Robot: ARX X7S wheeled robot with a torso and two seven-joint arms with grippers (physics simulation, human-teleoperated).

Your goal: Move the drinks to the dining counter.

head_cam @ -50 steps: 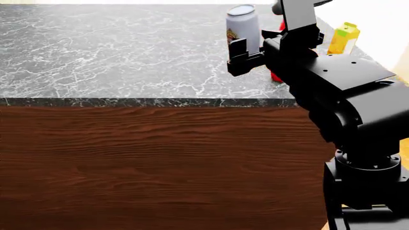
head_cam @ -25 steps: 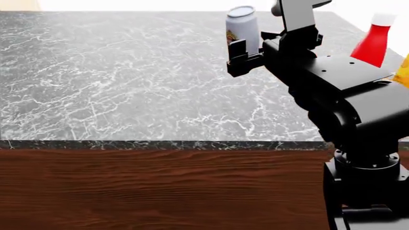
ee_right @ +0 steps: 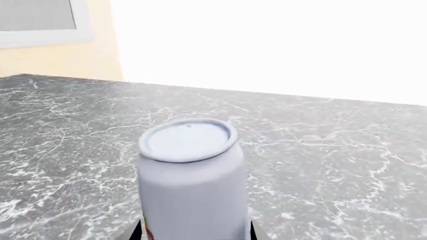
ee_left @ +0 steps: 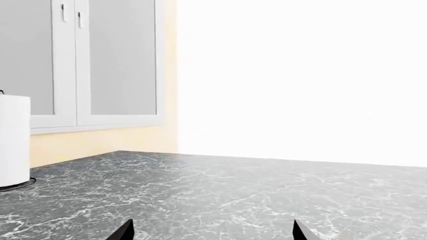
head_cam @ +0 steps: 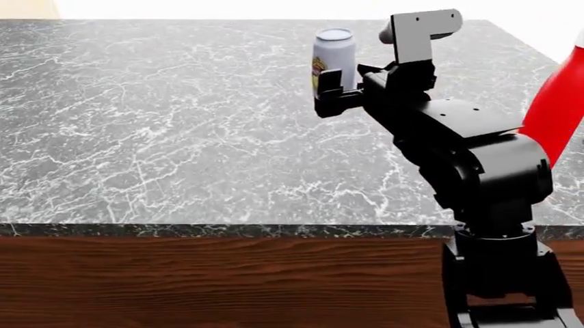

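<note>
can (head_cam: pixel 334 60): silver, upright, red-yellow label, clamped in right gripper (head_cam: pixel 330 91) above the counter (head_cam: pixel 164 137) | bottle (head_cam: pixel 556 109): red, at head view's right edge | counter: grey-black marble, bare and broad left of the can, front edge over dark wood | left gripper (ee_left: pixel 212 231): fingertips apart, holding nothing

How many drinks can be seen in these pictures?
2: the silver can in the right gripper above the dining counter, and the red bottle at the head view's right edge. Others may be hidden.
</note>
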